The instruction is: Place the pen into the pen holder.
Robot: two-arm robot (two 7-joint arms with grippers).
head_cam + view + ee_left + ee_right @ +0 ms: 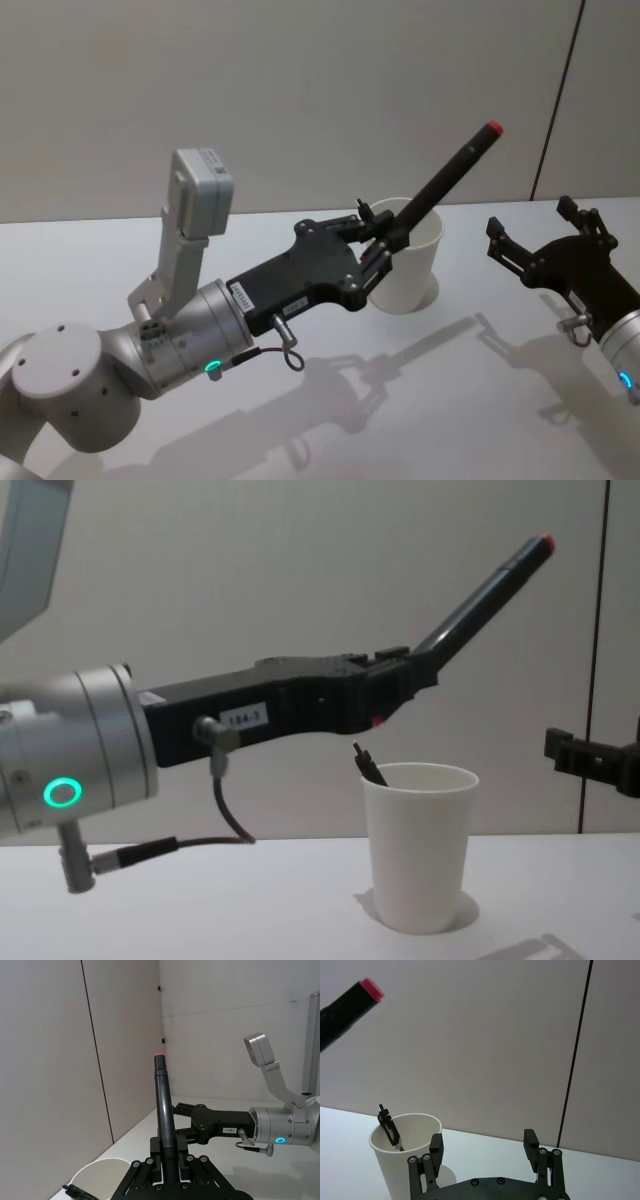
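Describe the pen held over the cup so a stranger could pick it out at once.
On the white table stands a white paper cup. Above it, the left gripper has its jaws shut on a long black pen, tilted upward. Its red end cap sets it apart from the short black item poking from the cup.

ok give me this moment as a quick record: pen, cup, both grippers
pen holder: white paper cup, upright
pen: black, red end up, tilted, above the pen holder, not in it
left gripper: jaws shut on the pen, above the pen holder
inside: small black object leaning at the rim
right gripper: jaws open, holding nothing, to the pen holder's right
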